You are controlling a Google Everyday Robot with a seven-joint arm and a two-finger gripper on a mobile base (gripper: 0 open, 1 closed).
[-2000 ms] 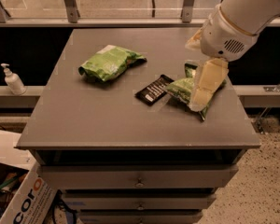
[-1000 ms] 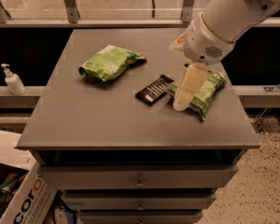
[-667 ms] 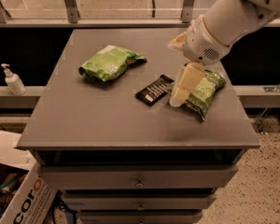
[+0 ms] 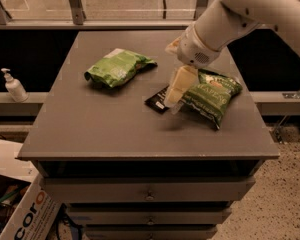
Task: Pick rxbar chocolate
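The rxbar chocolate [image 4: 155, 102] is a small flat black wrapper lying near the middle of the grey table top [image 4: 100, 129], mostly covered by my gripper. My gripper [image 4: 173, 97] hangs from the white arm coming in from the upper right and points down right over the bar's right end. One green chip bag [image 4: 211, 95] lies touching the bar's right side. A second green chip bag [image 4: 118, 67] lies apart at the left.
The table is a drawer cabinet with handles on its front [image 4: 149, 196]. A soap dispenser bottle [image 4: 13, 86] stands on a ledge at the left. A cardboard box [image 4: 20, 219] sits on the floor at lower left. A railing runs behind the table.
My gripper has moved left from over the right chip bag and down, and now covers most of the black bar. The bags and the bar have not moved.
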